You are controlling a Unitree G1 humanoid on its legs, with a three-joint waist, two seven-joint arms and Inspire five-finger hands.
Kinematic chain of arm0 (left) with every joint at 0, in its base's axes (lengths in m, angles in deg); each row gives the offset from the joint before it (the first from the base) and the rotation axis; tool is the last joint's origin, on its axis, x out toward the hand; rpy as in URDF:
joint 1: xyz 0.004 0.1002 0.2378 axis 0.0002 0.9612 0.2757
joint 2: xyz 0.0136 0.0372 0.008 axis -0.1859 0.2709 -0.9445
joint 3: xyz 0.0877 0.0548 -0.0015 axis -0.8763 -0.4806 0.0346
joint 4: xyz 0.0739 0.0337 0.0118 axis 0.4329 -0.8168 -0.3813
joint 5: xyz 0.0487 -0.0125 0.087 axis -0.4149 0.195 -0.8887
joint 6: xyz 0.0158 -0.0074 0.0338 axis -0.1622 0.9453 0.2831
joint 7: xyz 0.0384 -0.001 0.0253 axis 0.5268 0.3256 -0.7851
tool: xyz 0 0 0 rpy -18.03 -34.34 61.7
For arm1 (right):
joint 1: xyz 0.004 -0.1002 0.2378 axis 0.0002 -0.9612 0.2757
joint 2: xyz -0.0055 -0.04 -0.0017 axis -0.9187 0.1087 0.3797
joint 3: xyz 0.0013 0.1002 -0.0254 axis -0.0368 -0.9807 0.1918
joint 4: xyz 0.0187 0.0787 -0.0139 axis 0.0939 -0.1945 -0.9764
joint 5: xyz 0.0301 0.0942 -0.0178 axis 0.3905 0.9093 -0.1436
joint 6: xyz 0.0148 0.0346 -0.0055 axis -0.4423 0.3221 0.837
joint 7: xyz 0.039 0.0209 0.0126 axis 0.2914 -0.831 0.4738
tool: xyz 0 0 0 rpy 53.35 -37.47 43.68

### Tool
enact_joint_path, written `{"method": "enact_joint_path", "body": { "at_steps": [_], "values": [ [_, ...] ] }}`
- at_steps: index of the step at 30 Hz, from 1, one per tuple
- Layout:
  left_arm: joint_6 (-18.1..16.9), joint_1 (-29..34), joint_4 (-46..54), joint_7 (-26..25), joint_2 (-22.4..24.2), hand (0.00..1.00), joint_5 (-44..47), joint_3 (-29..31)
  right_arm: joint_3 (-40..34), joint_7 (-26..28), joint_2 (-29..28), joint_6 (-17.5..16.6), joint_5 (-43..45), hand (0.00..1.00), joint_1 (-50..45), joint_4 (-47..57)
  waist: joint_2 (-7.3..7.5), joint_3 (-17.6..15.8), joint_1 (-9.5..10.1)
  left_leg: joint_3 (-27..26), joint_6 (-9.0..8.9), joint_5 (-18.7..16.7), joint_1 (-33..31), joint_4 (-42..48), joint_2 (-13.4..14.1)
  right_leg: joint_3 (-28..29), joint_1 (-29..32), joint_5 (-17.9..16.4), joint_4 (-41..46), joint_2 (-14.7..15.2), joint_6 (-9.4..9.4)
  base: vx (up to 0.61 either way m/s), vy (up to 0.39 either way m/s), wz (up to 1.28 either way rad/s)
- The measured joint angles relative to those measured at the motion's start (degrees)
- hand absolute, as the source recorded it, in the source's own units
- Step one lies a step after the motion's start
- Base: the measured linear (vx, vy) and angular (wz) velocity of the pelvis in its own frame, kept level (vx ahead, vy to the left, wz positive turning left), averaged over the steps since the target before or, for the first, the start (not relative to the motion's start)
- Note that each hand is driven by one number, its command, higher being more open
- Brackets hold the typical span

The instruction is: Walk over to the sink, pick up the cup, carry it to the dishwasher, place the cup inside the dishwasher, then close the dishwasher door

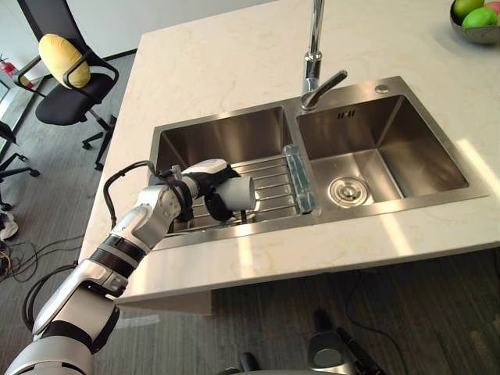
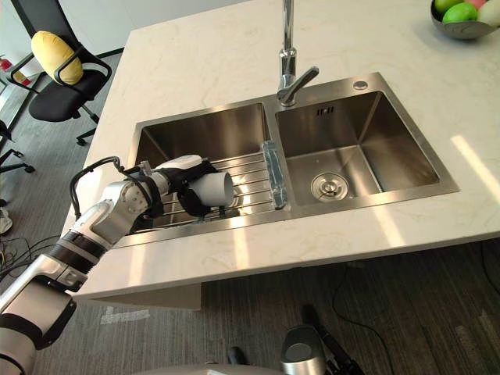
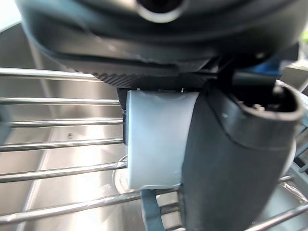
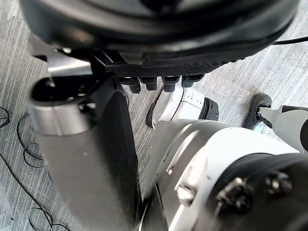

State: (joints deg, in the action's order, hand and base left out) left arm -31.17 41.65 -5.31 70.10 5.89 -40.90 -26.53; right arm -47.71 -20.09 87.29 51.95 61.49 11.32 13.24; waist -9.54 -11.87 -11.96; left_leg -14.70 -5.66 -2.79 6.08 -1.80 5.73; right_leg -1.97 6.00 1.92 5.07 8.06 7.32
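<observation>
Where the wire rack [image 1: 269, 181] spanned the left basin [image 1: 226, 137] of the steel sink, the white cup [image 1: 241, 192] lay on its side, wrapped by the left hand [image 1: 201, 186], whose dark fingers and thumb curled round its body. Whether the cup touched the bars or hung just above them could not be told. A clear plastic strip [image 1: 299, 180] closed the rack's end beside the divider. Past it, the right basin held a round drain [image 1: 348, 190], and the tall faucet [image 1: 314, 66] stood behind the divider. The pale bench [image 1: 219, 62] carried a bowl of green fruit [image 1: 475, 19] at its far corner. An office chair [image 1: 66, 98] with a yellow cushion [image 1: 65, 58] stood beyond the bench. The right hand [image 4: 86, 144] hung over the grey floor; it was open and empty.
</observation>
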Motion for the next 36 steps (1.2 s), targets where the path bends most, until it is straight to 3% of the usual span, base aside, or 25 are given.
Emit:
{"method": "enact_joint_path", "body": {
  "at_steps": [7,10,14,17,19,21,24,27,28,29,30,31,32,33,34,35,36],
  "values": [
    [-7.9,5.6,-0.1,-15.5,-0.2,0.00,3.5,-2.0,0.9,0.6,0.7,-1.1,-0.3,1.00,-0.2,-1.2,-0.01,0.0,0.14,3.1,0.01,0.0,-0.8,0.2,0.3,-3.5,-2.3,0.1,-2.1,0.3,0.02,0.02,-0.018,0.23],
    [-8.6,8.5,3.7,-19.5,-0.1,0.00,3.7,-1.6,0.9,1.4,1.1,-1.4,-0.7,1.00,-0.3,-1.5,-0.01,0.0,1.23,4.0,0.01,0.1,-1.8,0.8,0.4,-4.8,-2.6,0.0,-2.6,0.3,-0.02,0.03,-0.017,0.24],
    [-9.6,15.7,14.4,-20.8,0.6,0.00,10.8,6.3,0.5,2.8,2.2,-1.4,-2.6,1.00,-0.3,-2.2,0.07,0.0,3.65,6.2,-0.03,0.1,-3.5,4.0,0.1,-7.4,-4.3,-0.3,-2.9,1.1,-0.27,0.01,-0.013,0.30],
    [-10.3,21.1,23.4,-21.8,5.1,0.00,19.0,16.2,-0.6,4.2,2.5,-1.3,-4.7,1.00,-0.1,-2.7,0.12,0.0,6.91,8.3,-0.35,0.3,-4.8,6.9,-0.1,-9.9,-5.6,-1.6,-1.8,1.5,-0.62,-0.05,-0.034,0.48],
    [-11.1,24.0,27.8,-24.4,7.3,0.00,19.8,22.3,-0.7,5.2,2.6,-1.2,-5.7,1.00,0.1,-3.3,0.23,0.1,8.36,10.0,-1.13,1.0,-5.6,8.3,-0.1,-12.1,-6.8,-2.4,-1.4,1.6,-1.01,-0.09,-0.069,0.60],
    [-12.9,27.2,30.9,-28.6,8.9,0.00,19.8,30.8,-0.7,5.7,2.6,0.0,-6.2,1.00,0.2,-4.1,0.59,0.5,9.91,10.1,-1.00,3.0,-7.4,10.7,-0.4,-15.8,-8.7,-3.5,-1.0,2.2,-1.97,-0.10,-0.085,0.82],
    [-14.8,28.4,31.2,-31.3,9.2,0.00,22.9,38.0,-2.6,6.1,2.6,2.1,-6.3,1.00,0.0,-5.9,0.82,1.1,11.18,9.0,-0.54,5.3,-8.2,10.1,-0.4,-20.5,-10.7,-3.7,-1.0,2.6,-2.12,-0.10,-0.059,0.93],
    [-15.8,29.9,33.7,-33.7,11.3,0.00,29.1,45.6,-6.6,6.5,1.8,2.6,-10.2,1.00,-0.4,-7.8,1.31,2.8,12.63,5.8,1.47,10.7,-7.9,3.5,-0.9,-28.0,-12.7,-4.4,-0.8,2.6,-2.59,-0.13,-0.036,1.27],
    [-15.8,30.2,35.1,-33.7,11.9,0.00,30.3,46.8,-8.0,6.5,1.5,2.6,-11.3,1.00,-0.7,-8.0,1.36,2.8,12.74,3.4,3.50,12.3,-8.4,1.6,-1.4,-32.2,-13.7,-4.7,-0.1,2.9,-2.56,-0.19,0.061,1.73],
    [-15.8,30.3,36.2,-33.4,12.4,0.00,30.5,46.9,-9.8,6.5,0.9,2.4,-11.4,1.00,-1.7,-8.0,1.53,2.7,12.48,-3.9,7.51,9.0,-9.1,1.2,-1.1,-37.2,-15.1,-5.1,0.2,3.3,-2.27,-0.20,0.105,1.51],
    [-15.8,30.3,36.3,-33.4,12.5,0.00,30.5,46.9,-9.9,6.5,0.9,2.4,-11.4,1.00,-1.8,-7.9,1.52,2.8,12.46,-4.7,7.74,8.5,-9.1,1.3,-1.0,-37.5,-15.2,-5.1,0.2,3.3,-2.21,-0.16,0.184,1.88],
    [-16.4,30.6,37.8,-33.0,13.6,0.00,30.5,46.9,-11.0,6.5,0.2,1.5,-11.5,1.00,-3.4,-6.9,2.83,3.0,12.48,-17.2,8.94,4.3,-9.8,6.1,1.1,-43.3,-16.3,-6.2,1.9,6.0,-1.87,-0.08,0.211,1.68],
    [-16.7,31.4,38.4,-32.9,13.6,0.00,30.5,47.1,-10.9,6.5,0.1,0.8,-11.5,1.00,-4.3,-6.4,4.00,3.4,12.63,-22.4,9.44,2.6,-10.5,11.5,3.0,-46.0,-17.0,-6.5,3.4,9.0,-1.43,-0.03,0.207,1.86],
    [-16.7,32.1,38.8,-32.9,13.6,0.00,30.6,47.4,-10.5,6.5,0.2,0.5,-11.5,1.00,-4.8,-6.1,4.34,3.7,12.67,-23.7,9.12,1.9,-10.7,14.1,4.2,-47.0,-17.1,-6.6,4.2,10.5,-1.27,0.03,0.201,1.26],
    [-16.7,33.5,39.4,-32.9,13.5,0.00,30.6,47.9,-9.1,6.5,1.0,-0.1,-11.5,1.00,-6.0,-5.1,3.47,4.4,12.85,-24.6,8.99,1.7,-10.2,17.0,7.2,-48.3,-17.7,-7.2,6.0,11.7,-0.39,0.07,0.276,1.16],
    [-16.9,34.2,39.1,-32.6,13.5,0.00,30.7,48.7,-8.5,6.3,1.7,-0.1,-11.2,1.00,-5.8,-4.9,2.69,5.1,12.57,-22.4,6.15,0.9,-10.3,16.1,6.1,-47.2,-17.6,-7.7,8.0,12.7,0.95,0.05,0.305,1.28],
    [-16.1,34.6,38.4,-32.4,13.6,0.00,31.1,48.6,-7.5,6.5,1.5,0.2,-10.9,1.00,-5.8,-4.6,3.35,5.6,12.46,-21.5,7.05,1.5,-10.5,13.7,3.6,-46.4,-17.5,-8.1,7.4,12.9,0.27,0.02,0.283,1.14]
  ]
}}
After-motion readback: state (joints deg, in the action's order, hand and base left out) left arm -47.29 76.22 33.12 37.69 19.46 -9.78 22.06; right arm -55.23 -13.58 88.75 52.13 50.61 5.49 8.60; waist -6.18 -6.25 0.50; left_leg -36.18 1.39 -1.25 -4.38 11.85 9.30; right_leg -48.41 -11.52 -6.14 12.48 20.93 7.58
